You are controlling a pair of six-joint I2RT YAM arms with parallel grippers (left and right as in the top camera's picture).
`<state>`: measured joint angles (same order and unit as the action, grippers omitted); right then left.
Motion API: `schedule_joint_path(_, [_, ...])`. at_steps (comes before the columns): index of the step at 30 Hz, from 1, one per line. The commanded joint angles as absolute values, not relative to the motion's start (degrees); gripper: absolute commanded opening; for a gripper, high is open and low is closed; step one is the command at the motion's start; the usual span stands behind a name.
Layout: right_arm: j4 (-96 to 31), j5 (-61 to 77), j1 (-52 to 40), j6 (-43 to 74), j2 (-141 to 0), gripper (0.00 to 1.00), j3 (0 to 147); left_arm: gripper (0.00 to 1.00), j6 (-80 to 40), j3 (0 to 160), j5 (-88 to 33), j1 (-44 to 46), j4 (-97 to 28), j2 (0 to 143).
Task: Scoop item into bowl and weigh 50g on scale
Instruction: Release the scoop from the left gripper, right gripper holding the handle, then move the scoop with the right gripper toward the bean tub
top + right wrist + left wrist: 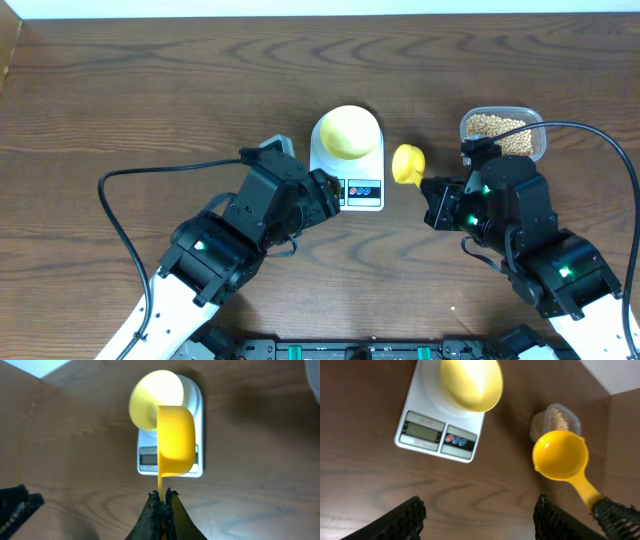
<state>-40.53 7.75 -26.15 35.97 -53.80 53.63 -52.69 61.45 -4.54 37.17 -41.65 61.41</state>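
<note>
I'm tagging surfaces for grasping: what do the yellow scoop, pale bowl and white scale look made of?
The round yellow scoop: likely moulded plastic, smooth, soft sheen. The small pale yellow-green bowl: probably plastic too, glossy glare. The flat white scale: seemingly matte plastic casing, even colour.

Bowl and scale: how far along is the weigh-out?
Done: bowl sits on the scale, looking empty. In hand: right gripper is shut on the handle of the scoop, which is empty, between scale and tub. The left gripper is open, holding nothing. To do: scoop beans from the tub into the bowl up to target; display unreadable.
</note>
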Motion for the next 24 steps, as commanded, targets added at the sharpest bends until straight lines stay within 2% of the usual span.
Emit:
schedule_joint_path(1, [-42.2, 5.9, -25.9, 36.2, -52.7, 0.01, 54.6, 0.65, -51.9, 62.1, -4.1, 37.0, -44.2, 61.5])
schedule_joint_path(2, [-42.6, 5.2, -25.9, 36.1, -52.6, 0.01, 54.5, 0.61, -51.9, 62.1, -4.0, 37.0, -44.7, 61.5])
schedule_joint_path(3, [-42.7, 4.8, -25.9, 36.1, -52.6, 0.01, 54.5, 0.46, -51.2, 62.1, -4.0, 37.0, -44.9, 61.5])
schedule_joint_path(5, [-42.3, 4.6, -25.9, 35.7, -52.6, 0.01, 54.5, 0.25, -47.4, 62.1, -4.1, 37.0, -44.2, 61.5])
schedule_joint_path(8, [-40.9, 4.7, -25.9, 34.2, -52.7, 0.01, 54.6, 0.07, -38.0, 62.2, -5.3, 37.0, -44.0, 61.5])
schedule_joint_path(10, [-39.2, 4.8, -25.9, 31.8, -52.7, 0.01, 54.9, 0.07, -30.5, 62.4, -8.9, 36.9, -44.2, 61.6])
schedule_joint_path(16, [-41.4, 7.4, -23.0, 27.2, -56.0, 0.01, 62.5, 0.07, -21.6, 66.0, -10.0, 36.9, -47.5, 65.8])
schedule_joint_path(20, [-43.1, 7.7, -20.3, 23.9, -60.9, 0.01, 68.2, 0.07, -20.2, 67.0, -5.1, 36.9, -44.2, 71.2])
schedule_joint_path(24, [-43.1, 7.7, -18.0, 23.5, -65.1, 0.01, 70.2, 0.08, -20.2, 67.0, -5.1, 36.9, -41.5, 76.2])
